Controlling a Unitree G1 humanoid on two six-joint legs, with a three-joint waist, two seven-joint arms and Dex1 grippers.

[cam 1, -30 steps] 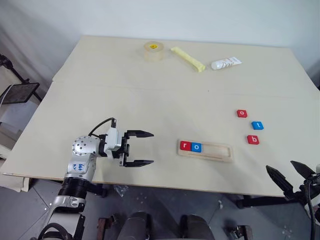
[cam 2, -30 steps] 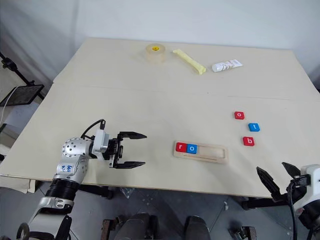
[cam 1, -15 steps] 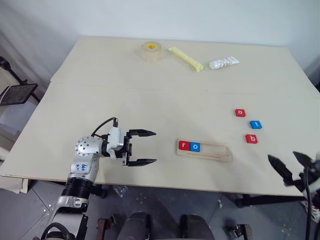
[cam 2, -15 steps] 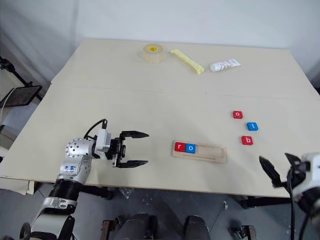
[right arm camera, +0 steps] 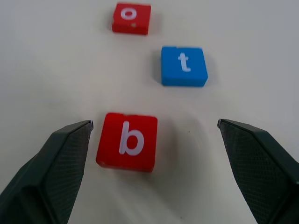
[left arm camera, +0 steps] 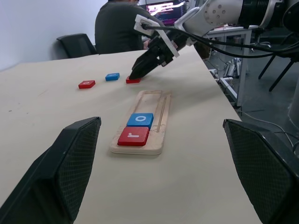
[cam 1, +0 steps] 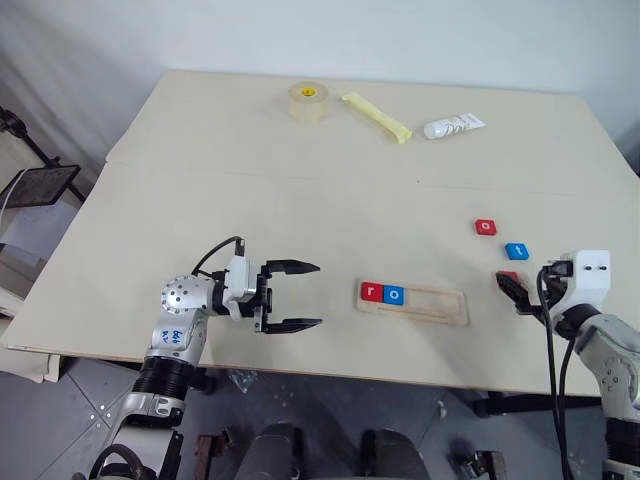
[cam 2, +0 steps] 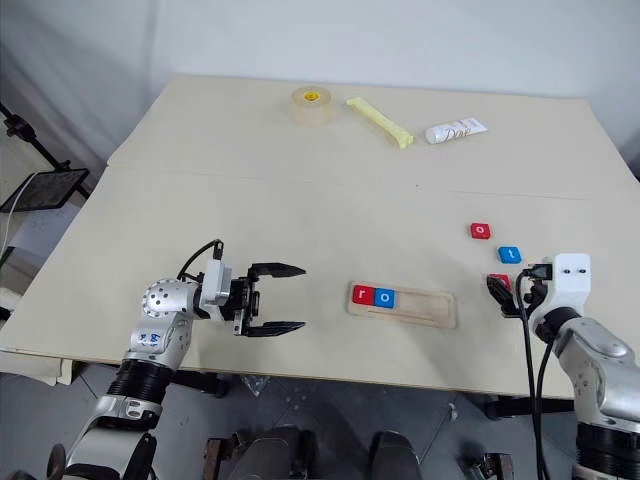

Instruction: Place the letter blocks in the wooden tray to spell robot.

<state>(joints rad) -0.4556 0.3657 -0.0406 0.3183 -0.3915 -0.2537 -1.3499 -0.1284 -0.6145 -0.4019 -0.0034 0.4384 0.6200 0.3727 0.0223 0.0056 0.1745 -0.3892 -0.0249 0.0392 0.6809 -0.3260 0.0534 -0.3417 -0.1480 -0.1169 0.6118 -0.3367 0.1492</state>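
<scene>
Red r (cam 1: 371, 291) and blue o (cam 1: 394, 294) sat in the wooden tray (cam 1: 440, 305); b (right arm camera: 127, 141), t (right arm camera: 183, 65) and the second o (right arm camera: 131, 17) lay on the desk (cam 1: 250, 190). Right hand (right arm camera: 154, 140), spread wide and empty, straddled b; left hand (cam 1: 300, 296) was open, empty.

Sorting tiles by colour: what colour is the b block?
Red, with a white letter; the b block shows best in the right wrist view.

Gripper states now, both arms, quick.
Left gripper: open, holding nothing, left of the tray.
Right gripper: open, holding nothing, fingers either side of the red b block, not closed on it.
</scene>
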